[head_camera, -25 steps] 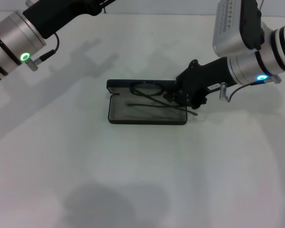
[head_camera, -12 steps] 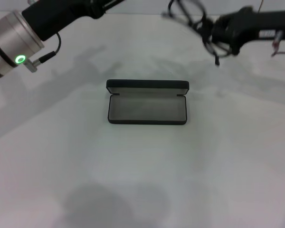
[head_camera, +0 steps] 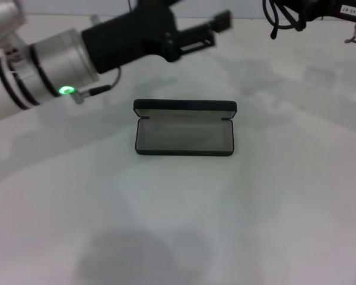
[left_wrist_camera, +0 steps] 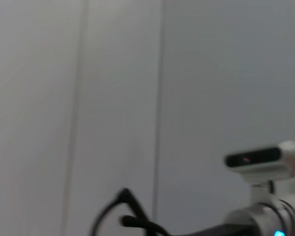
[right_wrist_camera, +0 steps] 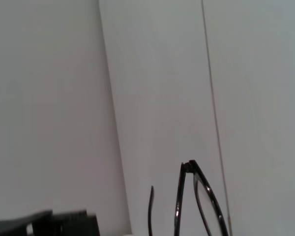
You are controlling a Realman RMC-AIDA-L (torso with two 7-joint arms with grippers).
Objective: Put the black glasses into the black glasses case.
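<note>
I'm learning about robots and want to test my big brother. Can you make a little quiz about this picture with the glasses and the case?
1. True or false: the black glasses case lies open on the table.
2. Which gripper holds the black glasses: A left, B right?
3. What is inside the case right now?

Key:
1. True; its grey lining shows.
2. B, the right gripper, up at the far right. The left gripper hangs over the table behind the case.
3. Nothing.
</note>
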